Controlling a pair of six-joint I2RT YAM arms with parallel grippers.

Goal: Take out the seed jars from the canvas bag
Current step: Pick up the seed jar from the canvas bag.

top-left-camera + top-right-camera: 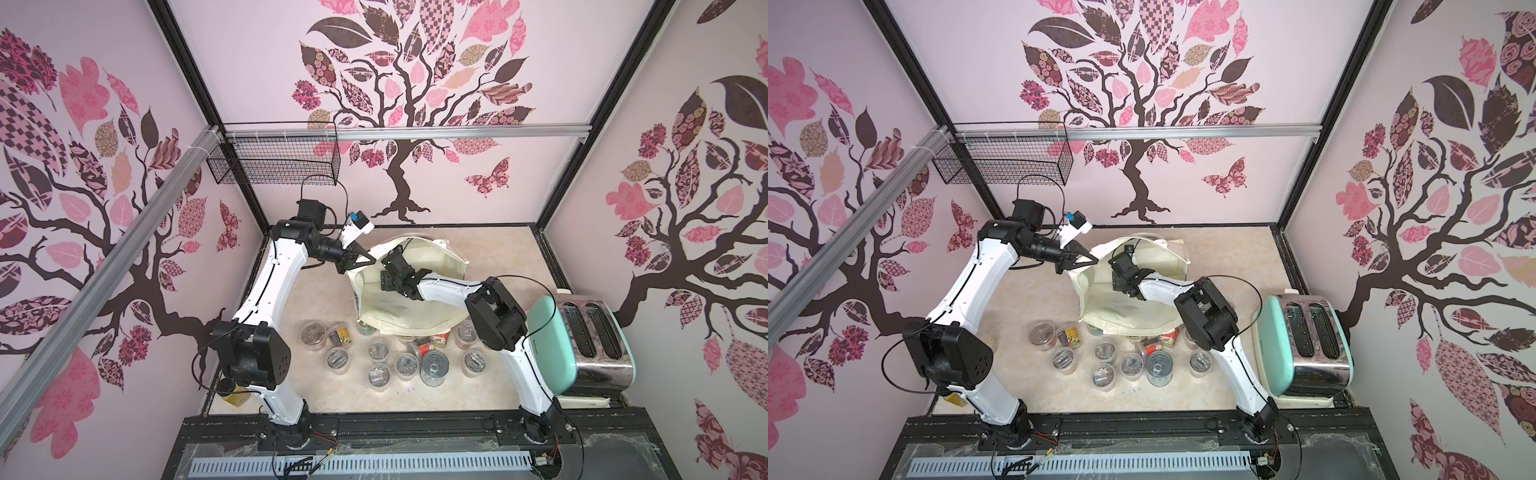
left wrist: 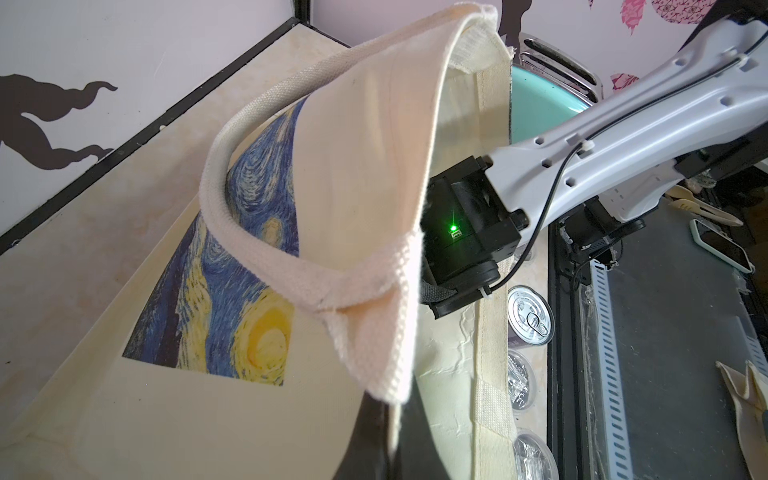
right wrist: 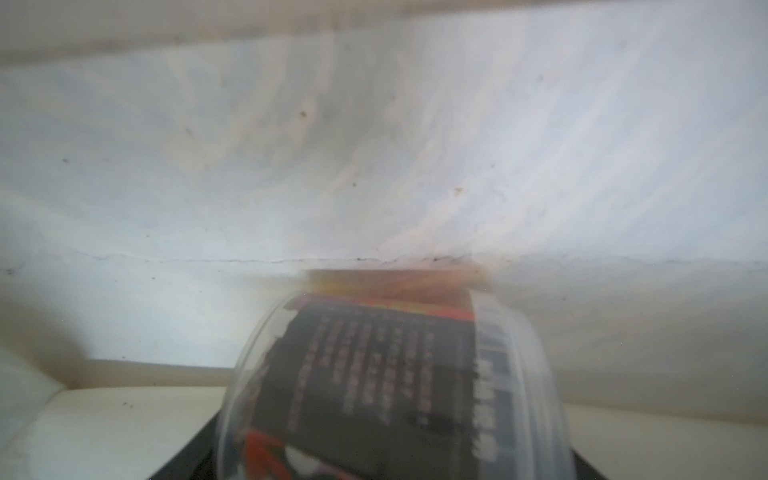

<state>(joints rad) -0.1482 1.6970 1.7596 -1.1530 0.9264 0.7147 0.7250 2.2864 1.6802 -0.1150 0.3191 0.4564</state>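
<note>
- seed jar: one, clear plastic, dark label with red and orange patches, print blurred, close to lens
- canvas bag: cream inner wall, faint seam, behind jar

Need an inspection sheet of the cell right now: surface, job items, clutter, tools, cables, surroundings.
Surface: beige marbled table, no spills seen.
Job's things: canvas bag, mouth held open; seed jars clustered on the table before it; one labelled jar inside, close to the right wrist camera.
Clutter: tin can among the jars; toaster; yellow jar partly hidden behind the left arm.
Tools: left tool shut on the bag's edge; right tool inside the bag, grip unclear.
Cables: black loops along both arms, no snag seen.
Surroundings: tree-print walls; wire basket on the rail.
</note>
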